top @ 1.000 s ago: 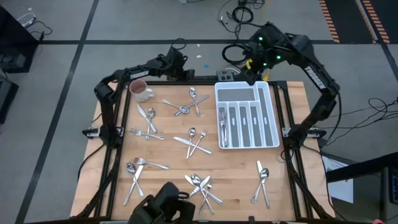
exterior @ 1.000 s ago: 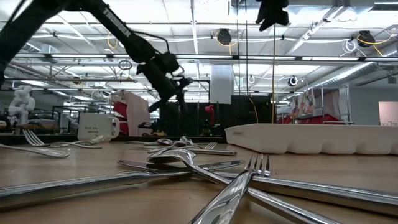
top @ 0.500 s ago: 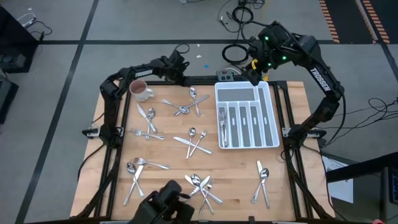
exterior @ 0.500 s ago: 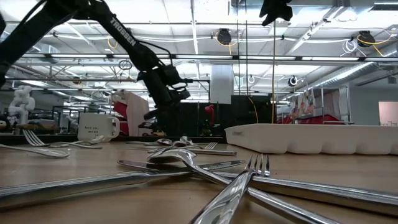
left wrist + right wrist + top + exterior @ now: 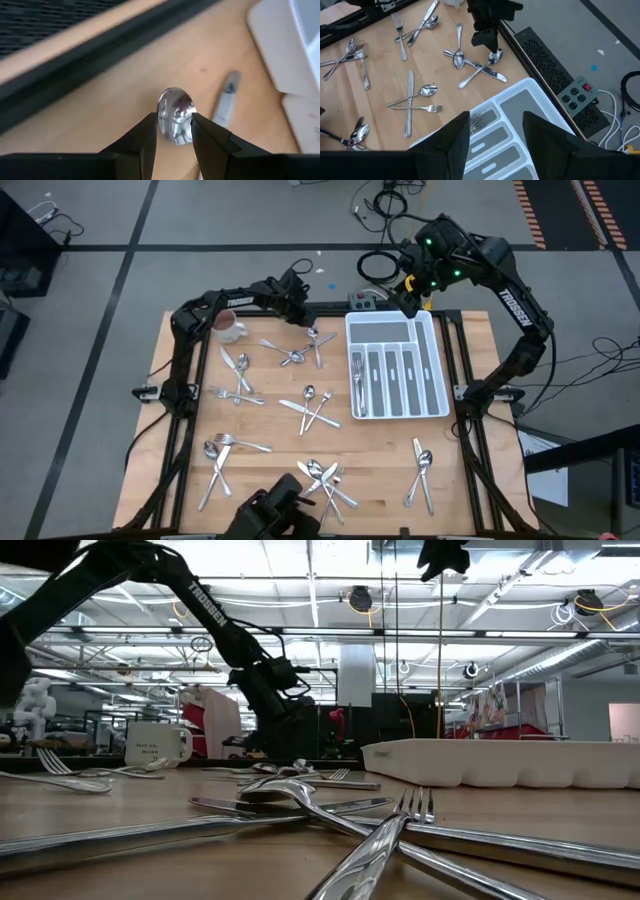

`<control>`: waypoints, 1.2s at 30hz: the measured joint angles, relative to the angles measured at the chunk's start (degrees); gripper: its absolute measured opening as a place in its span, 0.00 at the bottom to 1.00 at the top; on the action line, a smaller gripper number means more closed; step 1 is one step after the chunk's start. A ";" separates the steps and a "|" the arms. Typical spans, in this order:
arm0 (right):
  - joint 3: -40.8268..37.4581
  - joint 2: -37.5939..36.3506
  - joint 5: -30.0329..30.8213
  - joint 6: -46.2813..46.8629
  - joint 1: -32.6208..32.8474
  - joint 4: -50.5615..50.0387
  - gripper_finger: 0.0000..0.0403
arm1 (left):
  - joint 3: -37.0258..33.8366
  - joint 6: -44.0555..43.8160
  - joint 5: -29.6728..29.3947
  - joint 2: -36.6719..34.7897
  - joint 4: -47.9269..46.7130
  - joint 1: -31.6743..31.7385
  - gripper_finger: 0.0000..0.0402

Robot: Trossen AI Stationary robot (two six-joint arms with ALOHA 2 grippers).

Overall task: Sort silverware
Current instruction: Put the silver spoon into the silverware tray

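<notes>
Silverware [image 5: 313, 411] lies all over the wooden table [image 5: 470, 465], with forks in the white tray [image 5: 397, 367]. Left gripper [image 5: 172, 131] is low at the far edge, fingers apart on each side of a spoon [image 5: 175, 115] bowl. Right gripper [image 5: 495, 131] hangs high above the tray, fingers apart, holding nothing.

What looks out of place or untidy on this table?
Most silverware lies in crossed heaps on the table, while the white tray holds only forks in one slot. Nothing looks damaged.
</notes>
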 joint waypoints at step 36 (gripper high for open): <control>0.00 -10.58 0.21 3.74 0.00 -4.32 0.43 | 0.02 -15.02 2.91 -16.17 10.67 -5.92 0.00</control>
